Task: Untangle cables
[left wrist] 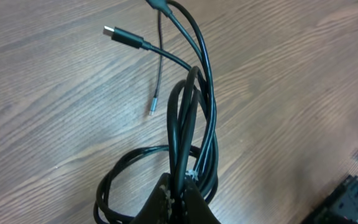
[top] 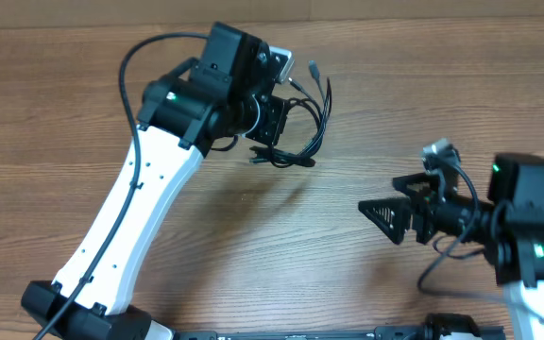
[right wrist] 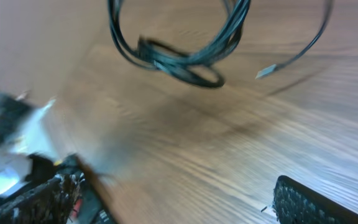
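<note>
The cables are a tangled bundle of thin black cords hanging from my left gripper at the back middle of the table. In the left wrist view the left gripper is shut on a few strands of the cables. A loop hangs to the left, and a plug and a silvery tip point away. My right gripper stands open at the right, apart from the bundle. In the right wrist view the cables hang ahead of the empty right gripper.
The wooden table lies under both arms. The left arm's white link slants from the front left corner to the bundle. A black rail runs along the front edge.
</note>
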You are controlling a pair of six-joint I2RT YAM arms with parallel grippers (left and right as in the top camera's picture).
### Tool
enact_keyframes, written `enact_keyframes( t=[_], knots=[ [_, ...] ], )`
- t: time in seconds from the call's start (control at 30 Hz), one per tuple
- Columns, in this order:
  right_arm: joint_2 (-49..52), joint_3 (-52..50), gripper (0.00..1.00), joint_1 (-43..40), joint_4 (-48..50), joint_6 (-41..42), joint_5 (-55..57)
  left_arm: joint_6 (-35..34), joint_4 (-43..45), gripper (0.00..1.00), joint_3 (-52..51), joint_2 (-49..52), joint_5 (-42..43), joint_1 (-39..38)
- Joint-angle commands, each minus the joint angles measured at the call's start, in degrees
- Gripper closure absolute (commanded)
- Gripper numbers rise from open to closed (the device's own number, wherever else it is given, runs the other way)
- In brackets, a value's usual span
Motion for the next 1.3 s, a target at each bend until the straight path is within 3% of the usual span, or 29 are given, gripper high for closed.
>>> enact_keyframes(
  t=[0.0, 0.23, 0.37, 0.6, 0.8, 1.17, 1.2, 1.27],
  knots=[
    [5.1, -0.1, 0.0, 0.0, 0.5, -5.8, -8.3, 1.8, -2.0, 0.96, 5.0, -1.2, 1.4, 0.2],
    [16.6, 0.0, 0.0, 4.3, 0.5, -21.9, -19.0, -3.3, -5.7, 0.96, 12.5, -1.2, 6.9, 0.2],
    [19.3, 0.0, 0.0, 10.5, 5.0, -27.0, -18.4, -8.7, -7.0, 0.96, 15.9, -1.2, 7.9, 0.2],
    [19.8, 0.1, 0.01, 19.4, 20.5, -25.8, -11.6, -11.2, -10.3, 0.96, 18.7, -1.2, 5.6, 0.2],
    [19.8, 0.1, 0.0, 19.6, 32.5, -12.7, -0.6, -11.6, -14.3, 0.96, 18.9, -1.2, 5.2, 0.2],
    [19.8, 0.1, 0.01, 19.6, 40.4, -8.2, 0.9, -12.3, -14.4, 0.96, 19.7, -1.7, 12.8, 0.2],
    [19.8, 0.1, 0.07, 19.6, 41.4, -7.2, 0.7, -12.3, -14.2, 0.96, 19.8, -1.7, 13.7, 0.2],
    [19.8, 0.1, 0.51, 19.6, 43.1, -5.8, -0.1, -13.2, -14.0, 0.96, 19.9, -1.7, 14.5, 0.2]
  ],
)
